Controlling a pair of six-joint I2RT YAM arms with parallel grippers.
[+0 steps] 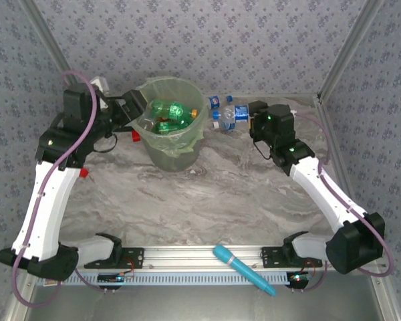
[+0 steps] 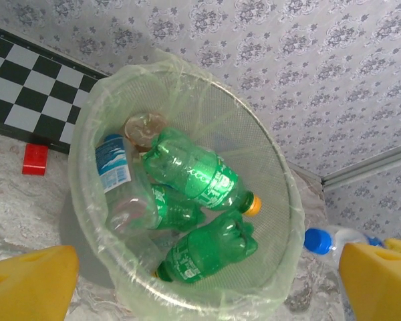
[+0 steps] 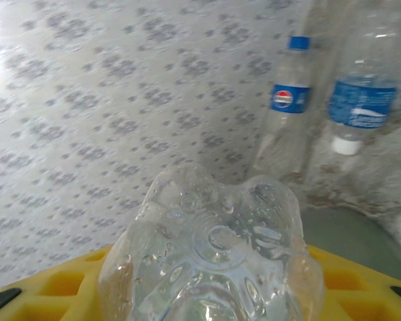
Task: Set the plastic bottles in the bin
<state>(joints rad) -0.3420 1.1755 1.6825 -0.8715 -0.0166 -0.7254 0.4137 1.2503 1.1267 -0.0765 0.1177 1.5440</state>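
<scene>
The pale-green bin (image 1: 187, 144) stands at the back of the table with its liner folded over the rim (image 2: 187, 297). Inside lie green bottles (image 2: 197, 174) and a clear blue-labelled one (image 2: 113, 164). My left gripper (image 1: 135, 115) hovers at the bin's left rim, open, yellow fingers (image 2: 30, 284) wide apart with nothing between them. My right gripper (image 1: 248, 119) is right of the bin, shut on a clear bottle (image 3: 214, 247) whose base faces the camera. Two more clear bottles (image 3: 289, 100) (image 3: 361, 100) lie beyond it.
A small red block (image 2: 35, 159) lies on the table left of the bin. A cyan stick (image 1: 244, 269) rests across the front rail. Patterned walls close in the back and sides, with a metal post at the right corner (image 1: 321, 100).
</scene>
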